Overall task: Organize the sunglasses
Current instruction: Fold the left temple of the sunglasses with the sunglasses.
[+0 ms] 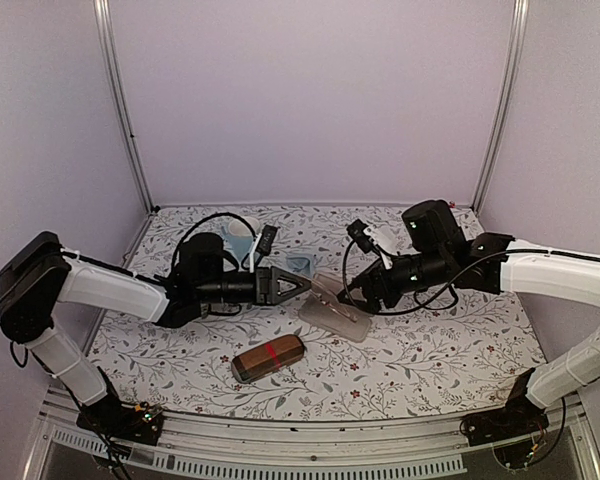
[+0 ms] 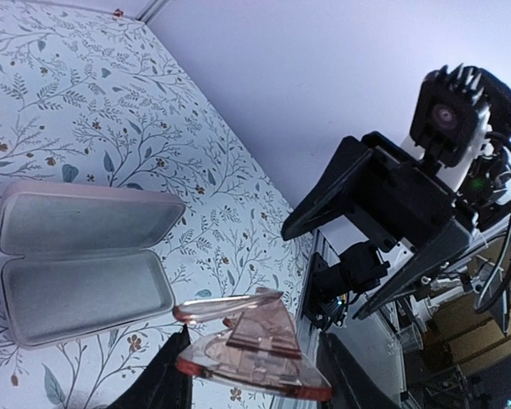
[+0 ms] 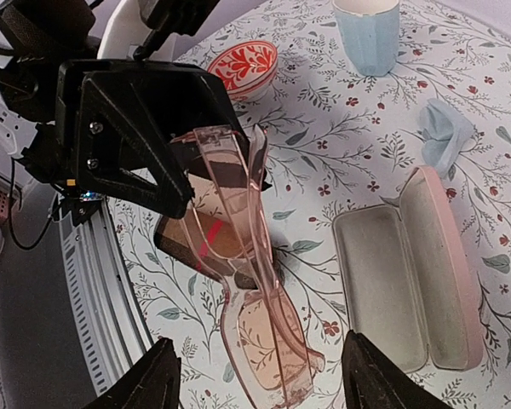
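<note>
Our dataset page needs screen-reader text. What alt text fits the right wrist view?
The left hand holds pink sunglasses over a floral table, the right hand open beside them. An open pink case lies to the right; a red bowl and blue cup stand beyond.

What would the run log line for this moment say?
left gripper: shut on pink sunglasses | right gripper: open | pink case: open on table | brown case: closed

Pale lilac walls [image 1: 310, 90] around floral-print tabletop [image 1: 420, 360]
</note>
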Tool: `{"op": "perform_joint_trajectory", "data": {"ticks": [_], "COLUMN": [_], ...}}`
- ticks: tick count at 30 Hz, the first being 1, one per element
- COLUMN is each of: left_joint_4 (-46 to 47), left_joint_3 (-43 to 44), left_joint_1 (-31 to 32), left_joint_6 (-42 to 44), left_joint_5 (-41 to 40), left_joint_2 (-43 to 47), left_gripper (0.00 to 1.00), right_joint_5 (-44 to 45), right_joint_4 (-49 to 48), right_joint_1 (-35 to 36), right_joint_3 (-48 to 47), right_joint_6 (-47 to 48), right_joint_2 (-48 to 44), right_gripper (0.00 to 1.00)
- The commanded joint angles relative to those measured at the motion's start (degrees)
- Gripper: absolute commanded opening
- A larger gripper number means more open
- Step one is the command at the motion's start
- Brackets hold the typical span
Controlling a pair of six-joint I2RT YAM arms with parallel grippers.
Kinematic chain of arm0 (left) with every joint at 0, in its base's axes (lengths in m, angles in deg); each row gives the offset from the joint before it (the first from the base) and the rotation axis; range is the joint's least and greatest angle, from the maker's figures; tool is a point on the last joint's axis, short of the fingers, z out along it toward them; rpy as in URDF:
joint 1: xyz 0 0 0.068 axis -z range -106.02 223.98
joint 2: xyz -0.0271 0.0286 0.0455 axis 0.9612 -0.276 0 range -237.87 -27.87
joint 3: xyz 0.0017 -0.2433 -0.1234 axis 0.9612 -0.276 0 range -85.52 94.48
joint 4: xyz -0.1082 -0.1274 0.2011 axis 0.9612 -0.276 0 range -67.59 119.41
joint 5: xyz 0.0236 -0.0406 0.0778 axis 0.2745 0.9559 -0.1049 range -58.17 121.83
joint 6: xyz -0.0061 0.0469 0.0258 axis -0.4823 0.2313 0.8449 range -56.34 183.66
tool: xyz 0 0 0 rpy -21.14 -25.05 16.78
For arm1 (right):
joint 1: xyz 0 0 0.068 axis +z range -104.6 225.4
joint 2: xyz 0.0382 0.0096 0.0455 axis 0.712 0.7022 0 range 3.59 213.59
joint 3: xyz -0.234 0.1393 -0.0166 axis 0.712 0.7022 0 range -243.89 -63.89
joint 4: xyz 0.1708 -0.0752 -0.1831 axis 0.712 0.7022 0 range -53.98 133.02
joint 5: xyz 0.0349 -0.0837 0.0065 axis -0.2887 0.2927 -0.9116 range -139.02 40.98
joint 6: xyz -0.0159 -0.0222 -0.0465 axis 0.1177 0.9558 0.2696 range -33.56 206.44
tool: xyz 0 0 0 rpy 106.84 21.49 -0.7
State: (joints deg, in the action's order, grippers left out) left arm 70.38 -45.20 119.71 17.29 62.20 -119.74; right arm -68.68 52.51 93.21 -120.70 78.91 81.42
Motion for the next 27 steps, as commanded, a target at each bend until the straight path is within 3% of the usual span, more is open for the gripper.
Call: {"op": "perform_joint_trajectory", "data": {"ticks": [1,8,19,27], "left_joint_4": [3.3,-1.18,1.62,2.18], "left_joint_3": [-0.84,-0.86,0.08,0.29], "left_joint_1": [-0.6,-0.69,-0.63,-0.18], "left_joint_6": [2.38,-0.83,-11.4,-13.64], "left_joint_5": [4.42,0.89,2.62,2.48], "left_joint_2": [1.77,2.24,-2.39,-3.2], "left_gripper": [0.12,0.11,0.1,0.08], "right_joint_5": [-5.94,-7.79,11.95,19.78], "right_joint_4": [-2.25,-1.36,3.46,7.05], "right_joint_1": [-0.75,-0.27,7.11,10.77], "right_joint_3": [-0.1,-0.65,-3.85,-7.9], "right_joint_6": [1.9,3.41,5.43,6.7], "right_joint_2": [1.7,3.55,6.89,11.54], "right_gripper": [0.65,0.65,0.73,0.63]}}
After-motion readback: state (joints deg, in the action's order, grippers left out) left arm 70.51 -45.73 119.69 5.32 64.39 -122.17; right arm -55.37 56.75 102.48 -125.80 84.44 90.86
